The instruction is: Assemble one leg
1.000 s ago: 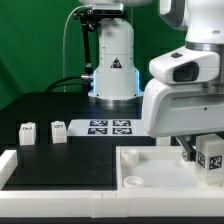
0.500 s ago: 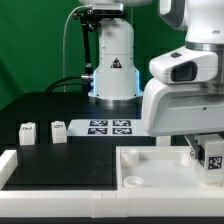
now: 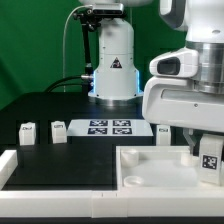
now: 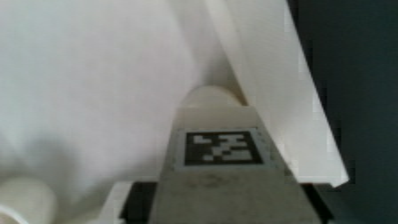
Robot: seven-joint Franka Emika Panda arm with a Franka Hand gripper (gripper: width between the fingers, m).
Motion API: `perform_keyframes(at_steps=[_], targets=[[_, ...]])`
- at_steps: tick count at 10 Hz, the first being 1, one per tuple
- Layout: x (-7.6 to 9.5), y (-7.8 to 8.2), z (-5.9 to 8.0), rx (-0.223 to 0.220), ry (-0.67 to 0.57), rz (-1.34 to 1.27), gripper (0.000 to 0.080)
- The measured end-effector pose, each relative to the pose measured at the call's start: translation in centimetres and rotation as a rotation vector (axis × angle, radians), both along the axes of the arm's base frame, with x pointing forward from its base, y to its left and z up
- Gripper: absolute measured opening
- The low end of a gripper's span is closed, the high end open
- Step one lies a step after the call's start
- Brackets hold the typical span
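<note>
My gripper [image 3: 204, 160] is shut on a leg [image 3: 210, 153], a small white post whose black-and-white tag faces the camera. It holds the leg upright over the right end of the large white square panel [image 3: 150, 163], at the exterior view's right edge. In the wrist view the leg [image 4: 222, 150] sits between my dark fingers [image 4: 143, 203], with the panel [image 4: 89, 90] behind it and the panel's raised edge [image 4: 267, 80] beside it. Whether the leg touches the panel is hidden. Two more legs [image 3: 27, 133] [image 3: 58, 130] stand on the black table at the left.
The marker board [image 3: 110, 126] lies at the table's middle, in front of the robot base [image 3: 113, 65]. Another small white piece [image 3: 161, 131] stands behind the panel. A white L-shaped fence [image 3: 60, 172] runs along the front. A round hole [image 3: 133, 181] marks the panel's near corner.
My gripper with the leg has turned. The loose legs have not moved.
</note>
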State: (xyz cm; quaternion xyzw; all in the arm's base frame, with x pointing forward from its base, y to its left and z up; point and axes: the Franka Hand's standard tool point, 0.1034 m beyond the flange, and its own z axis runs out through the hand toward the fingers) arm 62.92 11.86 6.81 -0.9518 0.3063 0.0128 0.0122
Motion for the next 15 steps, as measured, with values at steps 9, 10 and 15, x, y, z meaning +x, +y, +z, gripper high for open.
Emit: perform_keyframes(at_steps=[9,10,15], targets=[[-0.05,0.29,-0.01,-0.014,0.008,-0.383,0.0547],[-0.03,0.28,0.0,-0.012,0.003,-0.222,0.0628],[-0.04,0.34,0.01,-0.003,-0.012,0.351,0.0649]])
